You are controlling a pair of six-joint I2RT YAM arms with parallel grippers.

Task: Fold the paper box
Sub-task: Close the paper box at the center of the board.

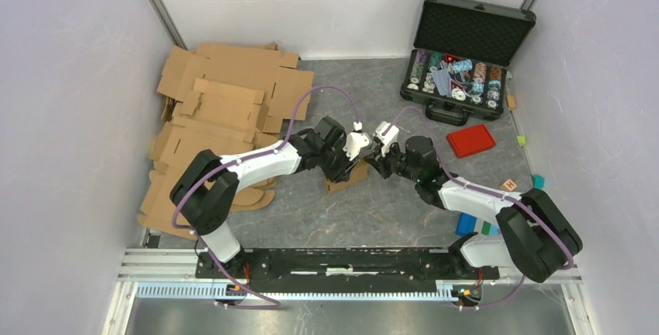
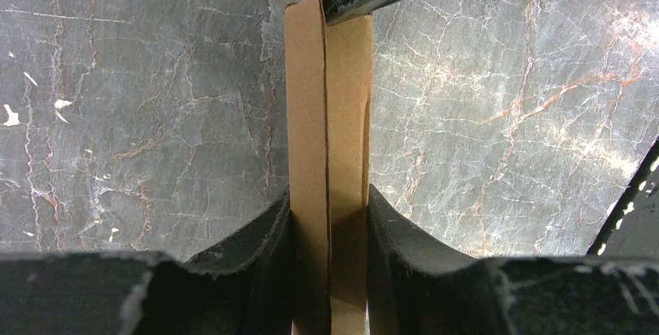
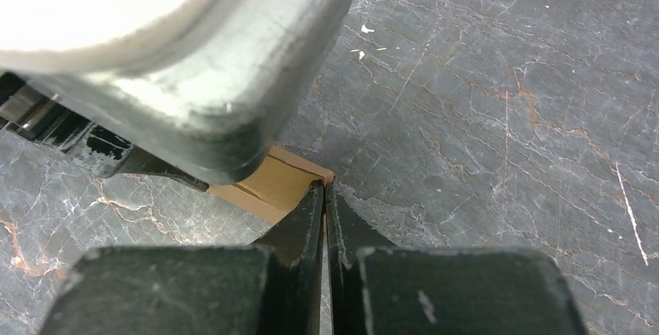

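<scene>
a dark grey marbled table (image 1: 311,222) with thin rust-coloured veins, boxed in by plain white walls (image 1: 62,78). at its far left lies a loose, overlapping pile of large flat brown cardboard sheets (image 1: 225,94), spilling down the left edge. at the far right corner a black case (image 1: 474,28) stands open, its lid upright, rows of poker chips (image 1: 458,75) inside. just in front of the case lies a red rectangular lid (image 1: 471,140). along the right edge sit small blocks: a wooden one (image 1: 509,185), a teal one (image 1: 538,182), a blue one (image 1: 466,223).
</scene>
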